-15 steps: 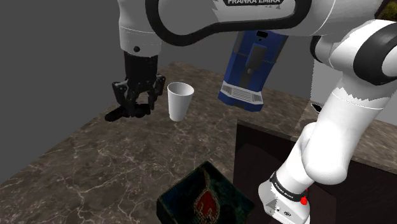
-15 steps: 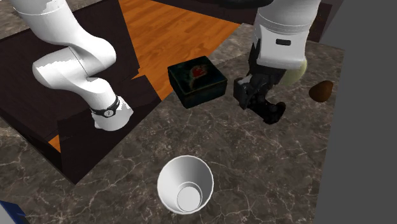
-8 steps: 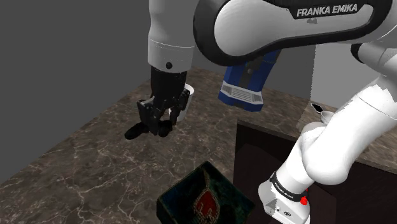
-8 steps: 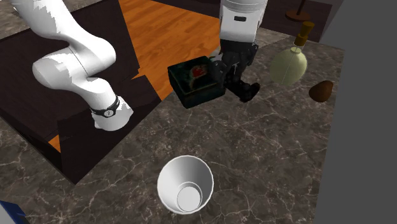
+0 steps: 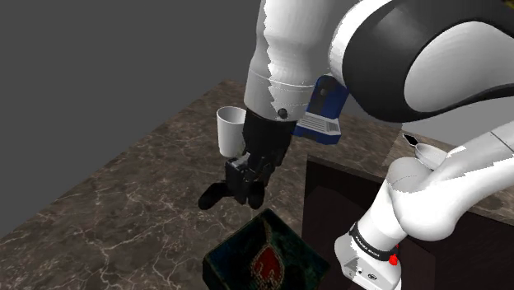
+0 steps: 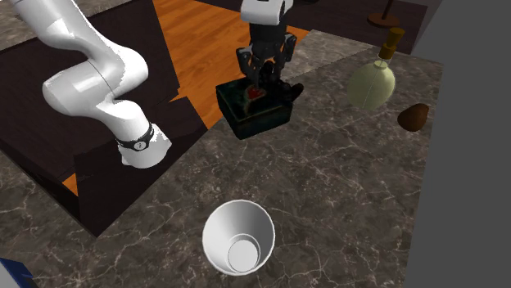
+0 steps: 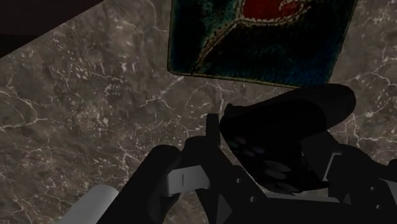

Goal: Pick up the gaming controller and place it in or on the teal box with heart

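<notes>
Pick looks done: the tool (image 5: 245, 191) grips the dark gaming controller (image 5: 212, 197), held up off the table (image 5: 123, 206), close by the teal box (image 5: 264, 262). I'd say moving over it, lowering and letting go remain

No words or numbers can be read here. The dark teal box (image 6: 246, 123) has a red heart (image 6: 260, 92) on its lid. The black band (image 5: 368, 240) on the arm (image 5: 428, 198) has white marks too small to read.

A home kitchen, it seems: dark marble counter (image 5: 107, 206) across the shoulder view's lower left, blue coffee machine (image 5: 325, 111) and white cup (image 5: 229, 128) near centre, orange wooden floor (image 6: 205, 41) at the second exterior view's top.
</notes>
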### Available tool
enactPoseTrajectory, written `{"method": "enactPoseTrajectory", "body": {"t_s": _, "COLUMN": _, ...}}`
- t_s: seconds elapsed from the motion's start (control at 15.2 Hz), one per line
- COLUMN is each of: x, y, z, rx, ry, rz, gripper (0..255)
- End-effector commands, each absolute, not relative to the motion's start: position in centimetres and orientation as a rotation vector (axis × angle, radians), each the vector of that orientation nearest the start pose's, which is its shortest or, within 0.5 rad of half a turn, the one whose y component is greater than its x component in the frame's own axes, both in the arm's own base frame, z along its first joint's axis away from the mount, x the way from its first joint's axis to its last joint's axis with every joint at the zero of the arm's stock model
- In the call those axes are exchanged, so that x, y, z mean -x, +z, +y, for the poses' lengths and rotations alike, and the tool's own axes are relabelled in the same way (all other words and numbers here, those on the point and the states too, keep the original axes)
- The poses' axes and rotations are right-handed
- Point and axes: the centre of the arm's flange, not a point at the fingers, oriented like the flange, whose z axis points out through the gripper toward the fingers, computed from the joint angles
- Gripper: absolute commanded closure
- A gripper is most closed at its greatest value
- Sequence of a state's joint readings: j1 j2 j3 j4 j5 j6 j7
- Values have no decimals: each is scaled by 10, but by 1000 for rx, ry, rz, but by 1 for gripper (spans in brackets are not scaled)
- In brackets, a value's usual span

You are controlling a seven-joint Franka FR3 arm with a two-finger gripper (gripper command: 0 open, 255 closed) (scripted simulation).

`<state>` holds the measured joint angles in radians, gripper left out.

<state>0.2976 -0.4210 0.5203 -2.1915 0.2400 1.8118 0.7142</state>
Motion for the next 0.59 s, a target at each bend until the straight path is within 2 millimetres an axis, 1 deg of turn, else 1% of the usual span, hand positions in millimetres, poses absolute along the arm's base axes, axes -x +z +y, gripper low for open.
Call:
{"method": "enactPoseTrajectory", "body": {"t_s": 0.0, "x": -245, "y": 528, "z": 353, "rx": 3122, "ry": 34, "rz": -9, "gripper": 255}}
{"method": "enactPoseTrajectory", "body": {"t_s": 0.33, "x": -179, "y": 529, "z": 348, "rx": 3122, "ry": 34, "rz": -9, "gripper": 255}}
{"method": "enactPoseTrajectory", "body": {"t_s": 0.4, "x": -159, "y": 529, "z": 346, "rx": 3122, "ry": 34, "rz": -9, "gripper": 255}}
{"method": "enactPoseTrajectory", "body": {"t_s": 0.53, "x": -159, "y": 518, "z": 346, "rx": 3122, "ry": 34, "rz": -9, "gripper": 255}}
